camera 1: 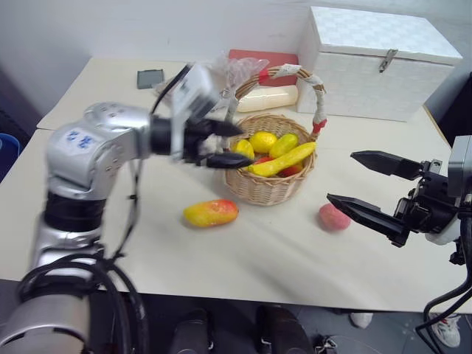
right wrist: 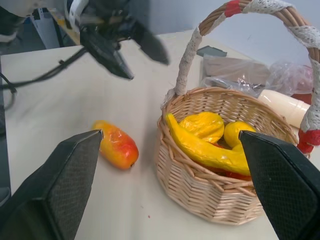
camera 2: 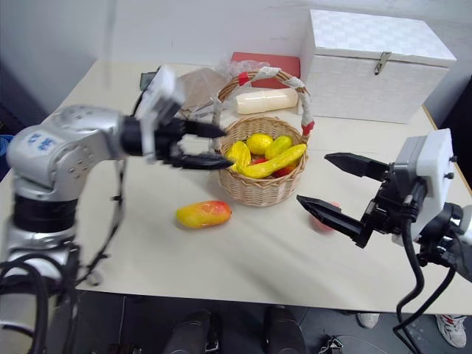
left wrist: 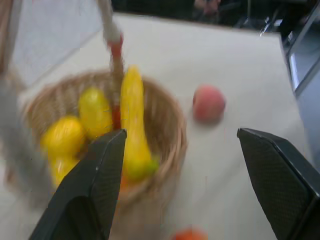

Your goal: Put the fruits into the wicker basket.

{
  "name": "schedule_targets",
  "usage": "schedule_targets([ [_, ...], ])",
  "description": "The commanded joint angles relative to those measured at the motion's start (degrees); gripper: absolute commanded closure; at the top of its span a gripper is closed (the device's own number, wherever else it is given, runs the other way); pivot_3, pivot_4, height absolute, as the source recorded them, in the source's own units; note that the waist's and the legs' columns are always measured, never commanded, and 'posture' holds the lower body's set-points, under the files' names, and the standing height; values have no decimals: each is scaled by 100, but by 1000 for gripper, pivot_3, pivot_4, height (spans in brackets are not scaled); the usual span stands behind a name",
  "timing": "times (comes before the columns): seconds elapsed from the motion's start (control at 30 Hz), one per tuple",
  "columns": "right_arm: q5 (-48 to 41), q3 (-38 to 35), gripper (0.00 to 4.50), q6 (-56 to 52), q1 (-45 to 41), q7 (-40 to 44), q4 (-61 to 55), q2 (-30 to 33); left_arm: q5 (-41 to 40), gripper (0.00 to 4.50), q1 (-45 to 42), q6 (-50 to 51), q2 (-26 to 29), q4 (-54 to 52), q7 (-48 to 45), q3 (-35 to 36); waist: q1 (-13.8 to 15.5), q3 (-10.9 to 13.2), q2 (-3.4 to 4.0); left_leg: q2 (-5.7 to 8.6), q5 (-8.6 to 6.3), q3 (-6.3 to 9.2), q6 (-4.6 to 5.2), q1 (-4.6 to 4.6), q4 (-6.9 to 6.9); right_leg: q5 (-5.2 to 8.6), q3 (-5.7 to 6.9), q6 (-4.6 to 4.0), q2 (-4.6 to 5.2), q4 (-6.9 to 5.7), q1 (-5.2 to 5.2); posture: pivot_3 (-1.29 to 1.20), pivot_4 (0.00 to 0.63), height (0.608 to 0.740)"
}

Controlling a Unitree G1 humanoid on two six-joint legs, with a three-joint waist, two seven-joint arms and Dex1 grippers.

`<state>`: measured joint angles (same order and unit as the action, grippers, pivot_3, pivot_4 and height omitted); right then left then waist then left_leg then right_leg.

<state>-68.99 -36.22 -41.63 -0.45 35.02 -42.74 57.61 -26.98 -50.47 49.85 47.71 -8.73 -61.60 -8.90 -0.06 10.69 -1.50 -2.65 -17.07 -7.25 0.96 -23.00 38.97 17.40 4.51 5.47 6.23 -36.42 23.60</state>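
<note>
A: Our left gripper hangs open, empty, beside the round tan wicker basket holding the long curved yellow banana.

B: The oblong yellow-red mango and fuzzy pinkish peach lie on the table; our wide-open right gripper likely takes the peach next.

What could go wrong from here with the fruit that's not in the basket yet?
The banana lies across the wicker basket with one end over the rim, so a bump could tip it out. The open left tool hangs close to the rim and handle and might snag them. The round peach beside the open right tool could roll if nudged.
</note>
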Motion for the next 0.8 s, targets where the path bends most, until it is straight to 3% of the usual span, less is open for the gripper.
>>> schedule_targets([
  [0.03,-14,-136,0,21,70,181,-34,90,721,780,475,-1475,822,-149,-1018,-383,11,0,0,0,-1,1,1,-2,0,1,1,-1,2,2,0,0,150,740],
  [0.1,22,-111,0,47,96,214,-23,66,1038,780,684,-1809,844,-43,-1005,-634,79,0,0,4,-6,7,7,-9,1,1,-1,-2,10,12,-2,0,150,740],
  [0.23,31,-48,0,63,66,192,-27,34,1185,780,757,-1611,179,129,-572,-783,212,0,0,18,-21,28,39,-28,10,-9,-1,2,25,38,-15,0,150,740],
  [0.53,-94,-182,0,47,92,92,-41,4,1906,780,833,-1485,-305,746,-537,-1554,127,0,0,14,-20,7,41,-26,11,-20,9,17,13,42,-10,0,150,740],
  [0.63,-177,-223,0,43,128,31,-89,-11,2228,780,648,-1401,-638,1201,-46,-1563,142,0,0,10,-21,9,46,-21,11,-20,13,17,11,36,-10,0,150,740],
  [0.8,-250,-272,0,67,297,-86,-226,-82,2093,1793,694,-1439,-725,1095,-284,-1370,148,0,0,15,-30,18,69,-25,11,-21,2,18,25,38,-15,0,150,740],
])
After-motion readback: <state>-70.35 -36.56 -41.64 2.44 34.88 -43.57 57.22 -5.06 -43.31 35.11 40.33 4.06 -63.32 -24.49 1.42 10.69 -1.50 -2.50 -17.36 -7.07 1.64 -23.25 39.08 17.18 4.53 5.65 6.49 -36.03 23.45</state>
